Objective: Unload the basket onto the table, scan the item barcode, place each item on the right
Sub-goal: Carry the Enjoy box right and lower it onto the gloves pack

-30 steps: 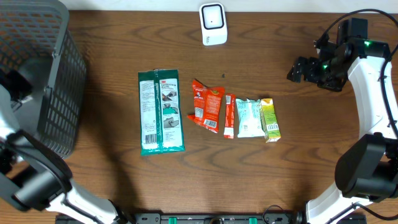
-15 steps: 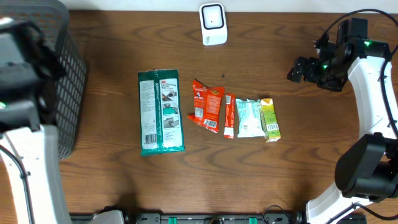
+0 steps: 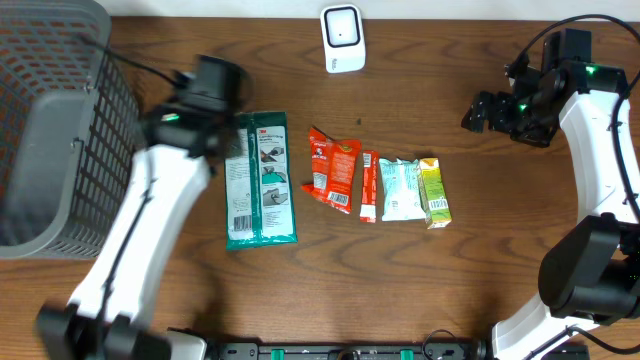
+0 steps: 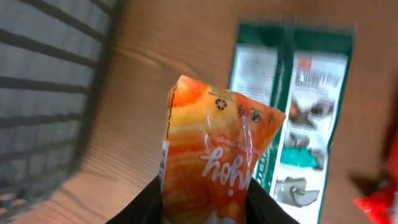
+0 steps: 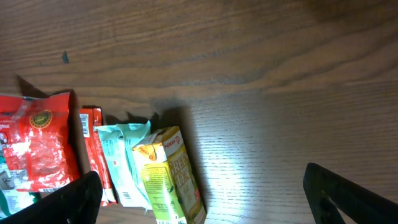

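An orange snack pouch (image 4: 214,149) stands upright between the dark fingers of my left gripper (image 4: 208,208), which is shut on it. From overhead the pouch is hidden under the left arm (image 3: 170,190), which reaches to the top left corner of the green wipes pack (image 3: 258,180). The white scanner (image 3: 342,38) stands at the table's far edge, centre. My right gripper (image 3: 480,112) hovers at the right, open and holding nothing, with its fingers (image 5: 78,196) spread wide over bare table near the yellow-green carton (image 5: 168,177).
A grey mesh basket (image 3: 60,150) fills the left side. In a row mid-table lie a red pouch (image 3: 332,168), a red stick pack (image 3: 368,186), a light blue pouch (image 3: 401,190) and the carton (image 3: 434,192).
My left arm has swung from over the basket rightwards to the green pack, carrying the orange pouch. The right arm has not moved.
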### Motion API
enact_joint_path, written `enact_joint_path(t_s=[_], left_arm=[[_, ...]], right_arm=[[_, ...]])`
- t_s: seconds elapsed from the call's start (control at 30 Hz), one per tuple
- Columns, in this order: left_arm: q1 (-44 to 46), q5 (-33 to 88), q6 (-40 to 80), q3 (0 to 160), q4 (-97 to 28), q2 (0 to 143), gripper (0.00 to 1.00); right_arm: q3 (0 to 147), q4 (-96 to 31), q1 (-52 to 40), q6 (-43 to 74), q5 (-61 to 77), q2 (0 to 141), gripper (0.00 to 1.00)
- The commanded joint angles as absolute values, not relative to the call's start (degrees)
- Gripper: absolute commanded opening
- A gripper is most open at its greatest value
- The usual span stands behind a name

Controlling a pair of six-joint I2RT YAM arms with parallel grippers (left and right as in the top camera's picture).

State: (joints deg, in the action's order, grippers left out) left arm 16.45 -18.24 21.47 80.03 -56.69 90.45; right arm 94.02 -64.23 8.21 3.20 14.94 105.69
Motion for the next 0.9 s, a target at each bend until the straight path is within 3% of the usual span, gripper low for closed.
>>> enact_joint_path(t_s=[0.0,0.53,0.87], left_arm=[[20.6,-22.5,25.5,77.0,-54.8,95.8,0.33],[35.8,-50.2,30.8,76.6,-50.7,113.6,0.33],[36.6,-52.6,31.0,75.9,-50.2,116.7,0.34]], right_arm=[[94.3,-64.2,8.5,2.7,14.8,105.3,0.99],[94.3,-64.2,8.5,2.7,14.8,105.3,0.99],[94.3,-64.2,8.5,2.7,14.8,105.3,0.99]])
